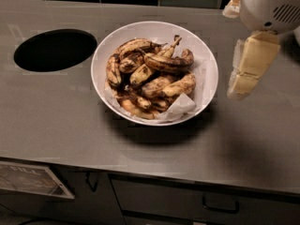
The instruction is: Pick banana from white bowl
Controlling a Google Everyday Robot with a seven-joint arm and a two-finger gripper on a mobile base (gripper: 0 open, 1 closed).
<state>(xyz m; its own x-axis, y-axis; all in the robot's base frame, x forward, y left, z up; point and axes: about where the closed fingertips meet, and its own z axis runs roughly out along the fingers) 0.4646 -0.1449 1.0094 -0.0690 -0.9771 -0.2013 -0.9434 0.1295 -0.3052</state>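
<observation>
The white bowl [209, 62] sits in the middle of the grey counter, lined with crumpled white paper and holding several overripe bananas. The banana [168, 64], long, curved and dark brown with dull yellow patches, lies on top of the pile towards the bowl's back right. My gripper [230, 54] hangs above the counter just right of the bowl's rim, at the upper right. Its beige fingers [247, 65] are spread apart and hold nothing. It touches neither the bowl nor the bananas.
A round black hole [54, 49] is cut into the counter [70, 125] left of the bowl. Dark tiles run along the back wall. Below the counter's front edge are drawers with a dark handle [220, 205].
</observation>
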